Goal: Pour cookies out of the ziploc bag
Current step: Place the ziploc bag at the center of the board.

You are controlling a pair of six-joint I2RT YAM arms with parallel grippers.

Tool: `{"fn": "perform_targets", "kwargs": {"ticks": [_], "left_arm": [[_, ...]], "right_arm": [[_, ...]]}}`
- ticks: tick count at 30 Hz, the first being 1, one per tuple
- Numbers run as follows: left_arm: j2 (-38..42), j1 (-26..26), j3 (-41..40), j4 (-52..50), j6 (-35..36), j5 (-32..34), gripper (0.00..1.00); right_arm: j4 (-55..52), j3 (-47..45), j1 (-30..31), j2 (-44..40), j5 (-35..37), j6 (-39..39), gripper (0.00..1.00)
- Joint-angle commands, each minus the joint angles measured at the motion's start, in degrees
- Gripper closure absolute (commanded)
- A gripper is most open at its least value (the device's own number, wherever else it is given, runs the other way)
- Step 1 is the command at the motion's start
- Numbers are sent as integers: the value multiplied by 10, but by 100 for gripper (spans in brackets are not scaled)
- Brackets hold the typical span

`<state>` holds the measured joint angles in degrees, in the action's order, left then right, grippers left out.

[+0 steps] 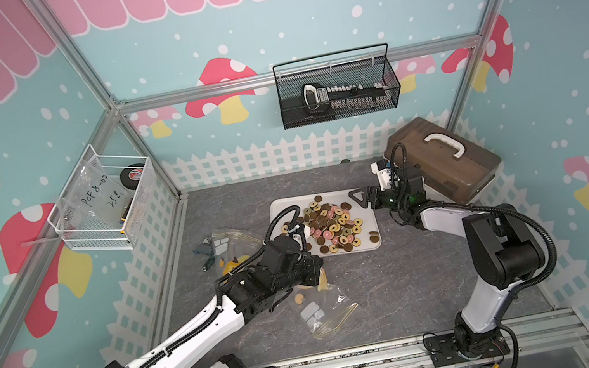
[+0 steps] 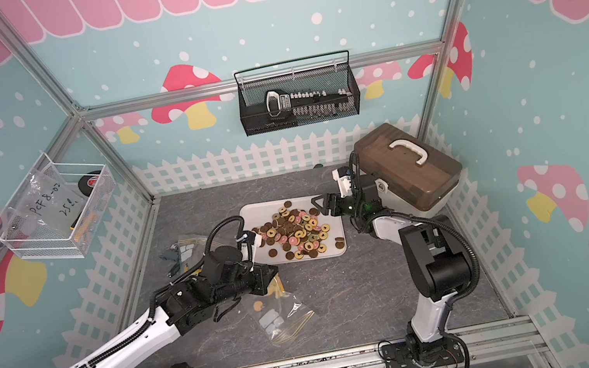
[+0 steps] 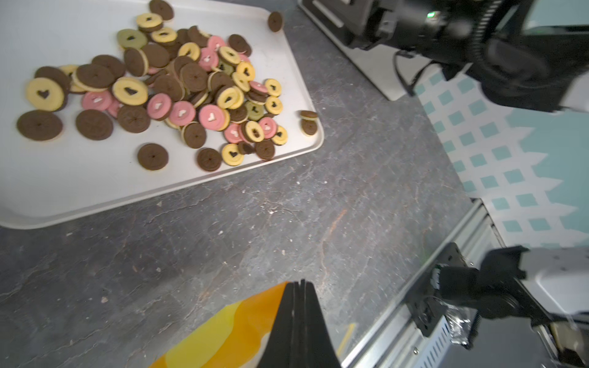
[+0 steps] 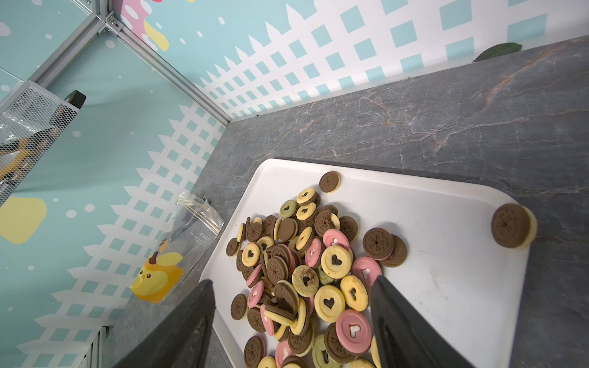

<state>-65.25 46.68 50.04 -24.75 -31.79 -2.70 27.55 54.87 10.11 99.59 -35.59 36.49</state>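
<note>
The cookies (image 1: 332, 223) (image 2: 297, 229) (image 3: 178, 89) (image 4: 306, 270) lie heaped on a white tray (image 1: 284, 207) (image 2: 257, 212) (image 3: 63, 184) (image 4: 430, 255), brown, yellow, pink and green. A clear ziploc bag (image 1: 327, 310) (image 2: 283, 318) with an orange and yellow print (image 3: 223, 334) droops onto the table in front of the tray. My left gripper (image 1: 320, 275) (image 2: 274, 278) (image 3: 298, 283) is shut on its upper end. No cookie shows inside the bag. My right gripper (image 1: 355, 196) (image 2: 315, 204) (image 4: 293, 280) hangs open over the tray's far right part, holding nothing.
A second printed bag (image 1: 230, 245) (image 4: 169, 264) lies left of the tray beside small dark items (image 1: 204, 250). A brown-lidded box (image 1: 444, 158) stands at the back right behind my right arm. A black wire basket (image 1: 337, 87) and a white one (image 1: 103, 202) hang on the walls.
</note>
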Motion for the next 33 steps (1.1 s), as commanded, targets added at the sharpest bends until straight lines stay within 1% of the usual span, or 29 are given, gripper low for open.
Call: {"fn": "perform_targets", "kwargs": {"ticks": [1, 6, 9, 15, 20, 24, 28, 30, 33], "left_arm": [[-23, -29, -30, 43, -23, 1, 100], [-32, -65, -48, 59, -28, 2, 100], [-29, -94, -63, 71, -33, 0, 100], [-45, -159, -99, 132, -65, -33, 100], [-71, -181, -111, 170, -80, -33, 100], [-90, -187, -117, 184, -69, -22, 100], [-82, -187, -144, 217, -58, -4, 100], [-75, -187, -160, 236, -57, 2, 100], [-68, -188, -177, 251, -57, 10, 100]], "right_arm": [[14, -6, -2, -8, -5, -6, 24], [14, -6, -2, -10, -6, -7, 24], [14, -6, -2, -9, -6, -7, 24], [14, -2, -2, -6, -13, -6, 24], [16, -1, 0, -10, -44, 8, 26], [9, -35, 14, -43, -60, 6, 27], [-9, -96, 60, -101, -48, -12, 29], [-22, -133, 100, -143, -18, -23, 29], [-58, -192, 171, -222, 45, -46, 29]]}}
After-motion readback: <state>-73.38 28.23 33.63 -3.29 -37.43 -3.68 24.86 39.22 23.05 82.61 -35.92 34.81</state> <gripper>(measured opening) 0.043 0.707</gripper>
